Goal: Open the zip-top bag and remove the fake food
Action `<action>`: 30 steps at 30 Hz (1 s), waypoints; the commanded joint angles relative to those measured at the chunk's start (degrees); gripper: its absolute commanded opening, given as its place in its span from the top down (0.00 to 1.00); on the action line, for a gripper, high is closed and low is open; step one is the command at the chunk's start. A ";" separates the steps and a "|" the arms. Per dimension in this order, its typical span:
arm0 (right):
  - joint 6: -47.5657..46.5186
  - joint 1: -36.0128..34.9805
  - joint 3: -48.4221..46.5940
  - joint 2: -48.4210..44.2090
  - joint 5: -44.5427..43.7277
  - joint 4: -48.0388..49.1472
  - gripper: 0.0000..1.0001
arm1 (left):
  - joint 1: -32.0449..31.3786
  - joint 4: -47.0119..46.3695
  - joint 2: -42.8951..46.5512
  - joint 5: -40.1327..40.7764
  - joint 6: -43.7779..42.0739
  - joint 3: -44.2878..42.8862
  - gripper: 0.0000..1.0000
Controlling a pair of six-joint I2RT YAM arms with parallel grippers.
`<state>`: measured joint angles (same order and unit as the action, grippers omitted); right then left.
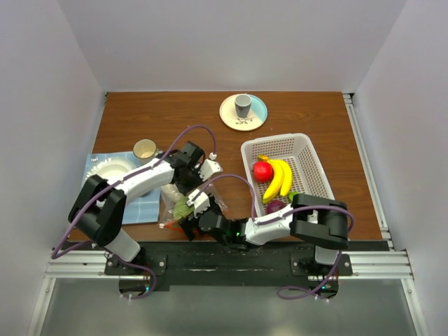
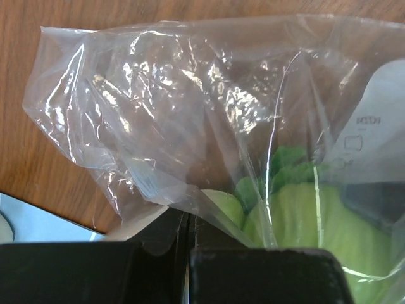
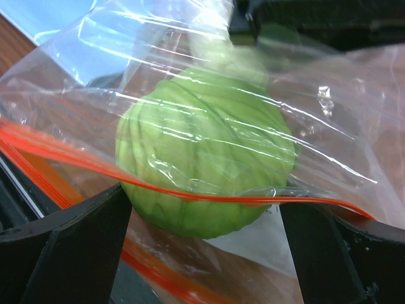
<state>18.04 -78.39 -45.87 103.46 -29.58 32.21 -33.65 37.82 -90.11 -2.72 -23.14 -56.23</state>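
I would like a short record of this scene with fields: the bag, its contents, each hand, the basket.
bag: zip-top bag, clear, orange-red zip strip
inside bag: green food
left hand: shut on bag plastic
right hand: open, one finger on each side of the green food
white basket: banana bunch, red fruit, purple piece

Bare tabletop (image 1: pixel 175 115) beyond the zip-top bag (image 1: pixel 169 200); white basket (image 1: pixel 276 138) right, blue mat (image 1: pixel 143 206) left.

Crinkly glossy plastic bag (image 2: pixel 190 114); wood-grain table (image 2: pixel 31 164)
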 commanded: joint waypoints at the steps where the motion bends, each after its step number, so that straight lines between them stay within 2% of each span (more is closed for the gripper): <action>1: -0.46 1.75 -3.87 2.53 -5.48 1.90 0.01 | -1.68 5.85 -1.04 -8.26 1.87 1.47 1.00; 7: -0.73 2.10 -5.64 4.73 -5.31 2.42 0.04 | -1.60 6.47 0.19 -8.27 1.78 1.12 1.00; 10: -0.82 2.19 -4.67 4.30 -3.64 3.47 0.16 | -1.68 6.47 0.63 -6.60 1.87 1.12 1.00; 11: -0.90 2.19 -3.54 3.77 -3.29 3.74 0.26 | -1.60 6.39 0.72 -6.16 1.78 1.12 1.00; 13: -0.82 2.19 -2.04 1.58 -2.06 4.79 0.34 | -1.60 6.04 0.81 -4.50 1.69 1.03 1.00; 14: -0.82 2.19 -0.21 0.61 -1.62 4.97 0.44 | -1.60 5.86 0.72 -3.79 1.78 1.03 1.00; 17: -0.64 2.19 3.40 -4.22 0.31 4.10 0.55 | -1.42 5.16 0.02 -1.94 1.52 0.33 1.00; 22: 0.41 1.66 8.24 -14.57 3.91 -0.38 0.59 | -0.81 4.10 -2.61 -0.45 0.99 -2.13 1.00; 30: 1.73 -0.36 14.40 -31.99 7.70 -16.63 0.54 | 1.83 3.49 -6.75 1.31 -0.15 -6.52 1.00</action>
<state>18.41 -77.87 -33.54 79.90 -24.34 23.79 -33.52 41.08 -96.03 -2.42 -23.11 -59.27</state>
